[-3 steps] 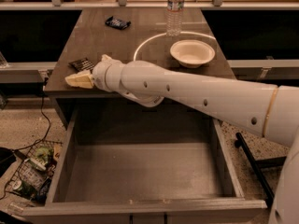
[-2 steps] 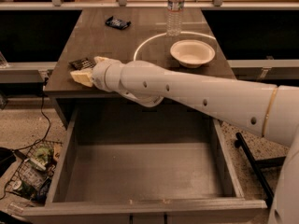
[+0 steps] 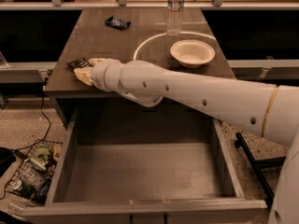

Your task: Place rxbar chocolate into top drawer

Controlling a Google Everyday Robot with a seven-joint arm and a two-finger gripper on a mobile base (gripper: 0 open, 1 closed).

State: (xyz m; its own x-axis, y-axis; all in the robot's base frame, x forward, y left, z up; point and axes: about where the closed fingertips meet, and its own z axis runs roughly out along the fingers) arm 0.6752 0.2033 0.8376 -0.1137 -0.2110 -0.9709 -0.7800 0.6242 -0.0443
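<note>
Camera view: the tool [image 3: 85, 73] was seen at the table's [image 3: 93, 36] front-left corner, low over the surface, with the arm stretched in from the right. The tool was no longer wide open; it was closing.

The rxbar chocolate [image 3: 77, 62] was located on the table at that same corner, just beside the tool's tip on its far-left side and possibly touching it. Only a dark end of the bar was visible. A grasp could not be confirmed.

The top drawer [image 3: 145, 171] was found pulled open below the table's front edge, with nothing seen inside.

Risks, as judged:
- The bar lay close to the left and front edges. A sideways nudge from the tool could send it off the left edge to the floor, missing the drawer.
- A flat wrapper lying flush on the table gives little to pinch, so a slip during lift was considered likely.
- An early release could leave the bar on the table lip instead of in the drawer.
- The bowl [image 3: 192, 53] and water bottle [image 3: 174, 10] were well apart from the arm, so low risk was assumed.

Orientation: the bar's long axis appeared to run roughly left to right along the front edge, slightly skewed, with the exposed end pointing left. The right end was hidden by the tool.
</note>
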